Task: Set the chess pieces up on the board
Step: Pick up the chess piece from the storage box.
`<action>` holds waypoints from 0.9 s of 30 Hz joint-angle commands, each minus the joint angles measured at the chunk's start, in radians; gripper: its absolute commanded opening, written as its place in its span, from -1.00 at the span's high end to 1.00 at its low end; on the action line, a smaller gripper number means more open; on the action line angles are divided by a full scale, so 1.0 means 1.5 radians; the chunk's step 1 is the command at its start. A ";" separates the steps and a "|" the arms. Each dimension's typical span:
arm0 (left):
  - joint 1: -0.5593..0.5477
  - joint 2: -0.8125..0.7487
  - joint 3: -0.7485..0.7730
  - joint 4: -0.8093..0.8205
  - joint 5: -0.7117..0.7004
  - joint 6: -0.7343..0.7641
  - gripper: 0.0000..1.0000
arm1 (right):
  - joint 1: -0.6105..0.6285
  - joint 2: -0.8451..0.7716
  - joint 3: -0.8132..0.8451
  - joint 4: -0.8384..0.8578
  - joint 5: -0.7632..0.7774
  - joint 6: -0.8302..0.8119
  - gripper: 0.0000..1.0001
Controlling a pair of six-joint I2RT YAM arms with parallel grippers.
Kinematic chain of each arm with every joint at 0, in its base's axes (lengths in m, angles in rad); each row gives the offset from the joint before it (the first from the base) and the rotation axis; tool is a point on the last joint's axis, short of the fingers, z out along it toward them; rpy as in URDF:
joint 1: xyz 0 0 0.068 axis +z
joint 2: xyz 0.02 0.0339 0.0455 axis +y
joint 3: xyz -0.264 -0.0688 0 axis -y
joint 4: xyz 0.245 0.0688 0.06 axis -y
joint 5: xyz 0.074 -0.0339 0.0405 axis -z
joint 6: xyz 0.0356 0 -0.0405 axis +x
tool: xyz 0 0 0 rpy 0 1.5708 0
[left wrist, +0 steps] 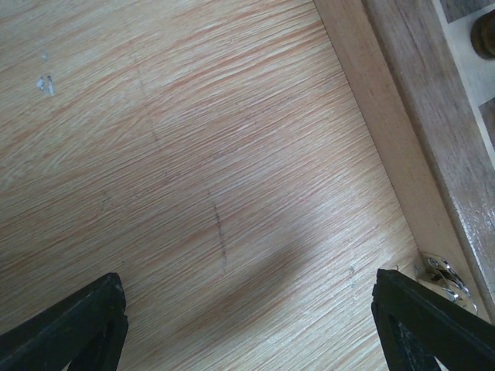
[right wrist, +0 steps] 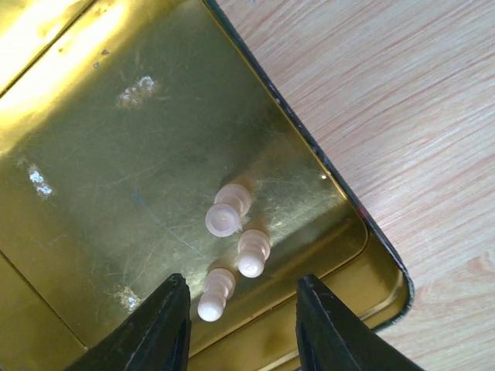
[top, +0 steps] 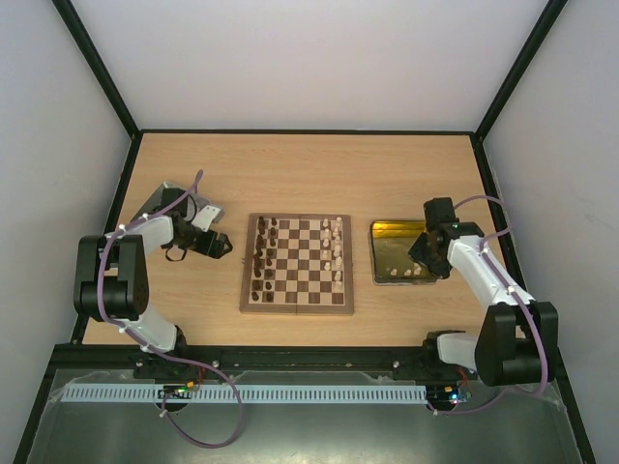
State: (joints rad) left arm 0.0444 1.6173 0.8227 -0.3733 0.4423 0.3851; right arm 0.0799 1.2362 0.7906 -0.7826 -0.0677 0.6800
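The chessboard (top: pixel 297 263) lies mid-table, with dark brown pieces (top: pixel 261 261) in its left columns and cream pieces (top: pixel 336 253) in its right columns. My right gripper (right wrist: pixel 244 325) is open above the gold tin tray (right wrist: pixel 93 154), its fingers (right wrist: pixel 158 325) either side of three cream pieces standing close together (right wrist: pixel 240 251). In the top view it hangs over the tray (top: pixel 426 253). My left gripper (left wrist: pixel 247 332) is open and empty over bare table, just left of the board's edge (left wrist: pixel 402 131); it also shows in the top view (top: pixel 221 244).
The gold tray (top: pixel 392 232) sits right of the board with cream pieces along its near edge. A metal clasp (left wrist: pixel 445 277) sticks out of the board's edge near my left gripper's right finger. Black frame posts border the table.
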 commanded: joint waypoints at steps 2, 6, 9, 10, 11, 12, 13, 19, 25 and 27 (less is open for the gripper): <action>0.003 -0.010 -0.003 -0.012 0.020 0.011 -0.74 | -0.004 0.014 -0.001 0.041 -0.014 -0.015 0.29; 0.003 -0.008 -0.003 -0.013 0.019 0.011 -0.74 | -0.004 0.027 0.001 0.049 -0.011 -0.019 0.30; 0.003 -0.009 -0.003 -0.013 0.018 0.011 -0.73 | -0.004 0.033 -0.001 0.054 -0.006 -0.019 0.29; 0.003 -0.010 -0.003 -0.013 0.017 0.011 -0.74 | -0.004 0.034 -0.001 0.056 -0.004 -0.019 0.29; 0.003 -0.010 -0.003 -0.012 0.017 0.011 -0.74 | -0.004 0.037 0.001 0.057 -0.003 -0.019 0.29; 0.003 -0.011 -0.003 -0.012 0.017 0.011 -0.74 | -0.004 0.038 0.002 0.058 -0.002 -0.018 0.29; 0.003 -0.010 -0.002 -0.012 0.017 0.010 -0.73 | -0.005 0.040 0.004 0.059 -0.002 -0.018 0.29; 0.003 -0.008 -0.002 -0.013 0.017 0.010 -0.74 | -0.005 0.056 0.007 0.068 0.001 -0.017 0.36; 0.003 -0.008 -0.002 -0.013 0.017 0.011 -0.73 | -0.006 0.074 0.008 0.076 0.000 -0.015 0.41; 0.003 -0.008 -0.002 -0.013 0.017 0.011 -0.73 | -0.006 0.081 0.008 0.077 0.000 -0.016 0.41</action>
State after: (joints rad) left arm 0.0444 1.6173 0.8227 -0.3744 0.4488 0.3859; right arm 0.0776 1.3373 0.7887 -0.6811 -0.0868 0.6582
